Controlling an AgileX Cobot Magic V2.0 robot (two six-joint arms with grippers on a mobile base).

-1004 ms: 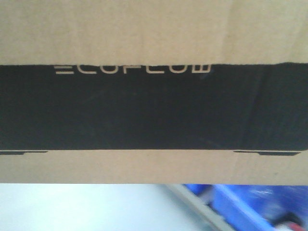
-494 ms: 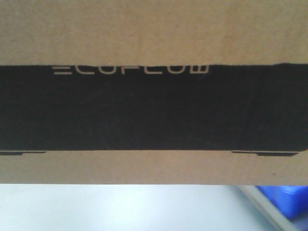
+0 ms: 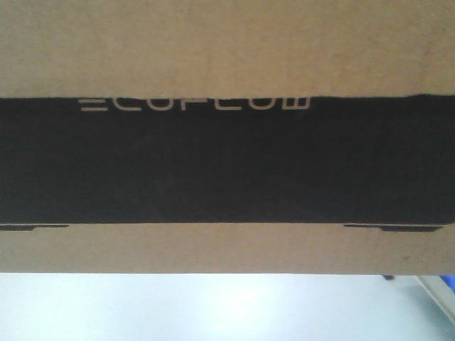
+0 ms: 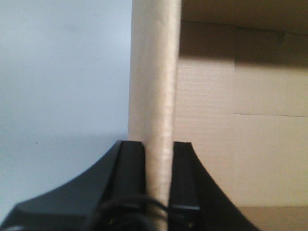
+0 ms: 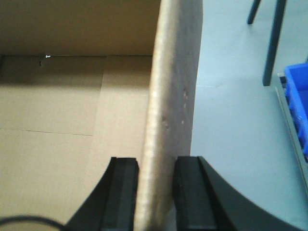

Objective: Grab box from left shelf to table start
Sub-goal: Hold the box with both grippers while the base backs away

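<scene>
The brown cardboard box fills the front view, with its black ECOFLOW panel facing the camera. My left gripper is shut on the box's left side wall, one finger inside and one outside. My right gripper is shut the same way on the right side wall. The open box interior shows bare cardboard. A pale smooth surface lies below the box; I cannot tell whether it is the table or the floor. The left shelf is not clearly in view.
A blue plastic bin sits at the right edge of the right wrist view, with a grey rail beside it. Dark blue chair legs stand on the grey floor beyond. A grey rail corner shows at the front view's lower right.
The background under the box has slid to the right: the blue bins, seen at lower right one second ago, have almost left the front view. The box keeps its place in the frame.
</scene>
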